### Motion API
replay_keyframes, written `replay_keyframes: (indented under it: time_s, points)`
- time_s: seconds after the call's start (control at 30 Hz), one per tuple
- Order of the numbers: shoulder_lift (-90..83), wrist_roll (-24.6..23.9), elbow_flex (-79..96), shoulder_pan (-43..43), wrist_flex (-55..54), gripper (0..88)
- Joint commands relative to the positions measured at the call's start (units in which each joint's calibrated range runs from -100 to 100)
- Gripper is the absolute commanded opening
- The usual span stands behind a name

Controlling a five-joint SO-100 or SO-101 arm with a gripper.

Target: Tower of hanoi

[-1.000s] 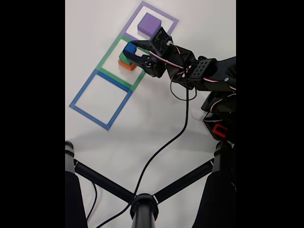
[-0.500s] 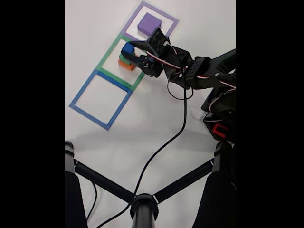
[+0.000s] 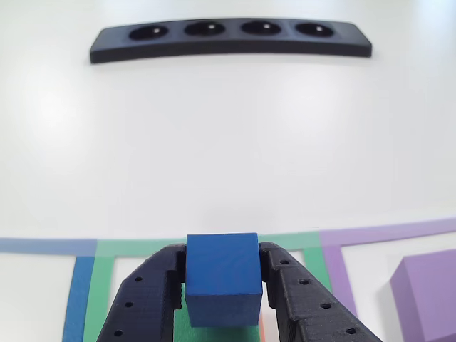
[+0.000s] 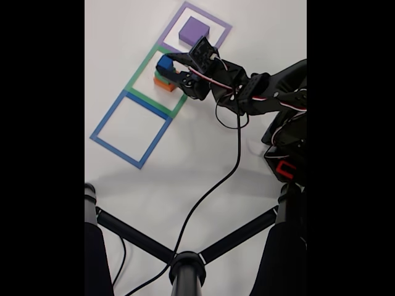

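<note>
My gripper (image 3: 222, 296) is shut on a blue cube (image 3: 221, 278), its black fingers pressing the cube's two sides. In the fixed view the gripper (image 4: 169, 68) holds the blue cube (image 4: 164, 62) just above a green block and an orange block (image 4: 163, 84) stacked inside the green taped square (image 4: 137, 75). A larger purple block (image 4: 194, 31) lies in the purple taped square (image 4: 223, 28); its corner shows at the lower right of the other view (image 3: 427, 296). The blue taped square (image 4: 131, 130) has nothing inside it.
A black bar with several round holes (image 3: 229, 38) lies at the far side of the white table in the other view. A black cable (image 4: 216, 185) runs from the arm down to a black stand (image 4: 185, 265) with spreading legs at the bottom of the fixed view.
The gripper with the blue cube has shifted slightly toward the far side over the green square. The arm's wrist has leaned further forward.
</note>
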Motion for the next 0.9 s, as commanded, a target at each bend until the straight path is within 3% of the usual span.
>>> replay_keyframes:
  time_s: [0.0,0.63,0.87]
  points:
    - [0.3,0.6,-2.9,-0.1,-1.5,1.5]
    - [3.3,0.6,-2.9,0.2,-3.1,3.5]
    - [4.1,0.6,-3.1,0.2,-3.9,11.5]
